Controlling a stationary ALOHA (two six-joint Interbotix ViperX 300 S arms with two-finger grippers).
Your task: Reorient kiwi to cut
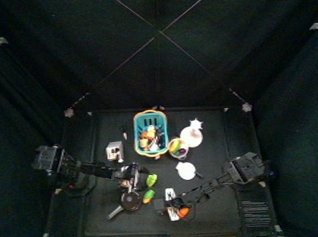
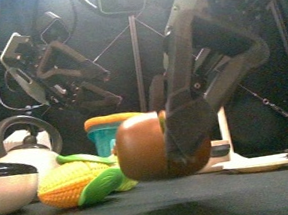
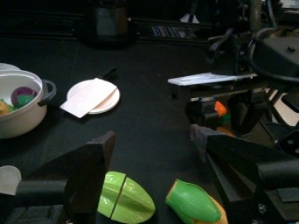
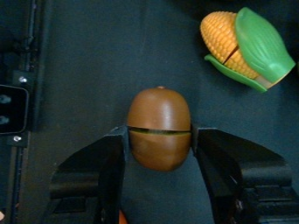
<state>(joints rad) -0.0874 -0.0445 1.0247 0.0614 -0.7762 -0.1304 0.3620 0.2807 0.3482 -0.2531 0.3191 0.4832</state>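
One kiwi (image 4: 159, 128) between right tool (image 4: 160, 149) jaws

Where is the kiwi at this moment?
In the front view the kiwi is lifted off the table, between the right gripper's jaws, right of the corn.

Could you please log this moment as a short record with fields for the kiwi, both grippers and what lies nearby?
kiwi: brown oval, between the right jaws, lifted off the table in the front view
right gripper: jaws at the kiwi's sides
left gripper: open, empty, above green pieces
nearby: corn beside the kiwi; white plate
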